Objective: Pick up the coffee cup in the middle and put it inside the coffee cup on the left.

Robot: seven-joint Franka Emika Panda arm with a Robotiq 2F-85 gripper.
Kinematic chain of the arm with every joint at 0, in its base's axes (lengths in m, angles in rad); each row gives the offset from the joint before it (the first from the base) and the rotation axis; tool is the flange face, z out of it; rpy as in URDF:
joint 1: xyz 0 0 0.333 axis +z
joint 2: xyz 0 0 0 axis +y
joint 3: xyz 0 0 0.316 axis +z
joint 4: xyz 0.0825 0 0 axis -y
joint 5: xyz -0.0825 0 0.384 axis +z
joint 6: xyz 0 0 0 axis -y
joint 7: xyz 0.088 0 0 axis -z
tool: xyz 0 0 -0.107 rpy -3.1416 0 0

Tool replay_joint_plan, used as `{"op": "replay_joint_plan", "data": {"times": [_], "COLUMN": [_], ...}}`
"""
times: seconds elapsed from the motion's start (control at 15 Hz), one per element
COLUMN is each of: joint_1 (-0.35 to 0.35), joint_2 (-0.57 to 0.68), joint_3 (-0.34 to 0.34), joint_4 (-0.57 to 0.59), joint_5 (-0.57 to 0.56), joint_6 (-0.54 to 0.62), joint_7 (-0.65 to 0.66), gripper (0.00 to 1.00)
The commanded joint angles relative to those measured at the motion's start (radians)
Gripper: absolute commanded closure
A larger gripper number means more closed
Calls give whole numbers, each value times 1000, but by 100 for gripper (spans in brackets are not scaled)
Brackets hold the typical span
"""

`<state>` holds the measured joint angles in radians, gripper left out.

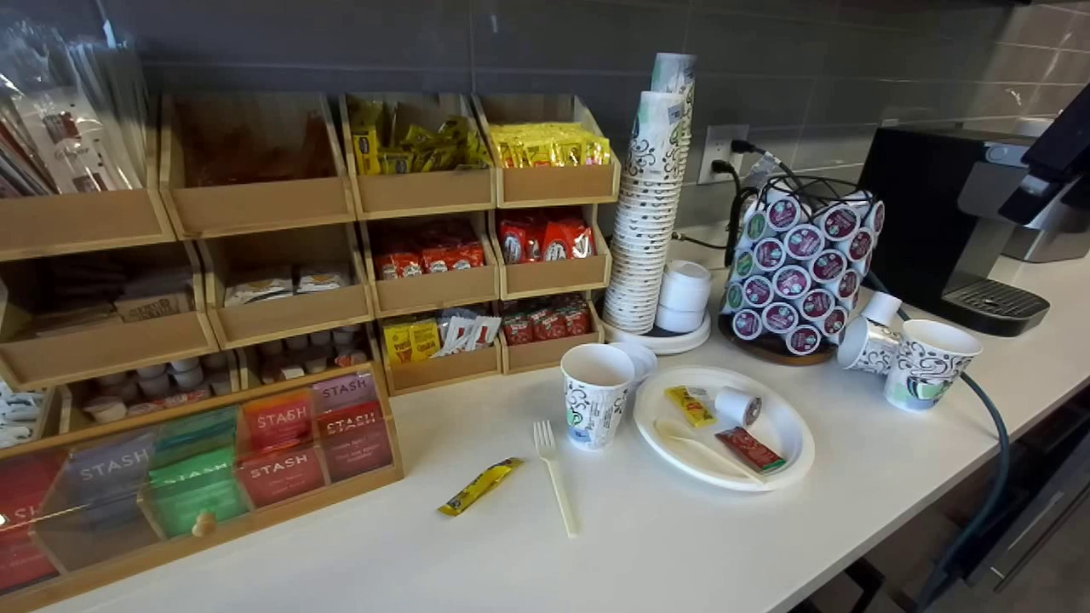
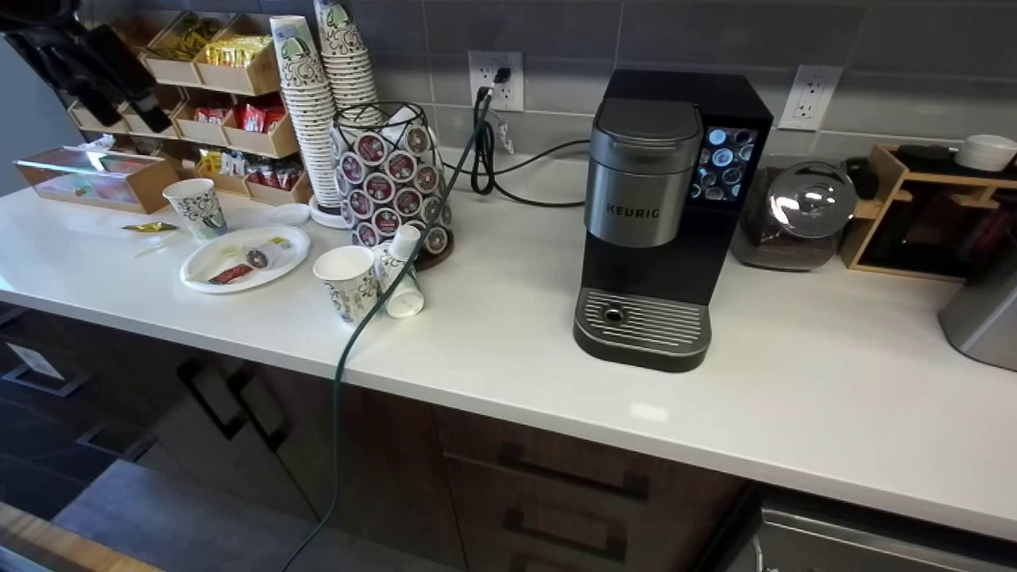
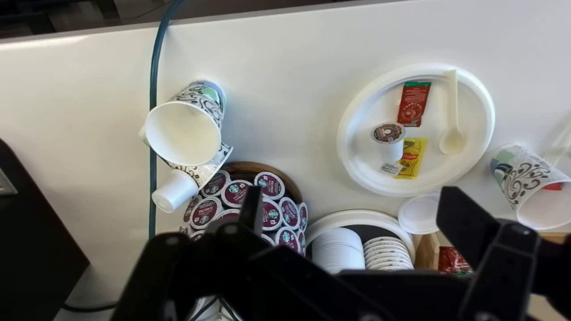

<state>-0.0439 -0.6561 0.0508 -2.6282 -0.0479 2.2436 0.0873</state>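
An upright patterned paper cup (image 1: 596,400) stands beside the plate; it also shows in an exterior view (image 2: 199,210) and at the right of the wrist view (image 3: 528,183). Another upright patterned cup (image 2: 349,286) stands between that plate and the coffee maker; it also shows in an exterior view (image 1: 932,362) and in the wrist view (image 3: 185,129). The second cup looks empty inside, but something red shows in the first. A third cup (image 2: 401,278) lies tipped close to the second, with a small white pod at it. My gripper (image 3: 352,196) is open and empty, high above the counter. It shows in an exterior view (image 2: 131,115).
A white plate (image 1: 796,460) holds packets, a pod and a spoon. A pod rack (image 2: 389,179), tall cup stacks (image 1: 643,238) and wooden condiment bins (image 1: 426,187) stand behind. A cable (image 2: 338,397) crosses the counter beside the cups. A coffee maker (image 2: 647,206) stands farther along.
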Motion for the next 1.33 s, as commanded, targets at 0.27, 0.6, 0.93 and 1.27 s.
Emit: {"op": "replay_joint_plan", "data": {"times": [0.27,0.6,0.93,1.27], "joint_1": [-132,-126,-115,-100], "joint_2": [382,579,572,620], "joint_3": [-62,-131,-139,-135], "joint_4": [27,103,102,125], "joint_5": [-169,-126,-126,-87], "joint_6": [208,249,244,318], "joint_7": [-1,-32,-28,-39], "gripper": [0,1,0,0]}}
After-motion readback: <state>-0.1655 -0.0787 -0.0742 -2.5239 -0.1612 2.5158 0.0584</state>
